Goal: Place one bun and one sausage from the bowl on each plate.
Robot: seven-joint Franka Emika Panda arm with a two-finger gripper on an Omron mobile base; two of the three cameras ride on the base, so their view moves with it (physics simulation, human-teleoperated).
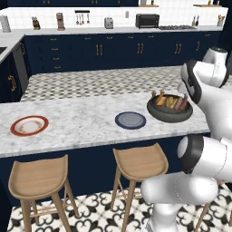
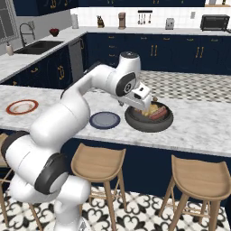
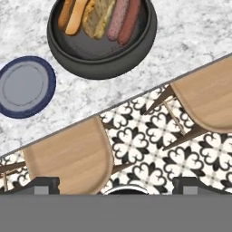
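Wide, shallow, dark grey-black round bowl (image 1: 170, 110) on the white-grey marbled island counter (image 1: 81, 124), near the counter's front edge. Inside, side by side: two tan buns (image 3: 72, 16), a browner bun-like piece with yellow filling (image 3: 99, 16), and two reddish-pink sausages (image 3: 123, 19). Packed touching one another, lying roughly parallel.

Flat round dark navy blue plate with a greyer centre (image 1: 130, 120) just beside the bowl, to its left in the left base view, apart from it and bare. White-centred round plate with a red-brown rim (image 1: 29, 125) well apart, far along the same counter toward the left end, also bare apart from some faint marking in the middle.

White arm's two-finger gripper (image 3: 116, 186) above the front edge of the counter, looking down on the bowl, the blue plate and two pale wooden saddle-seat stools (image 1: 139, 162) standing on black-and-white patterned floor tiles (image 3: 149, 136). Two dark finger tips (image 3: 43, 185) set wide apart at the bottom of the hand view, nothing between them; spread and holding nothing. In the right base view, hand overlapping the far-left rim of the bowl, though hanging well clear above it.

Behind: dark navy cabinets with brass handles (image 1: 99, 50), a black toaster oven (image 1: 147, 20) and a sink with a tap (image 2: 38, 45)
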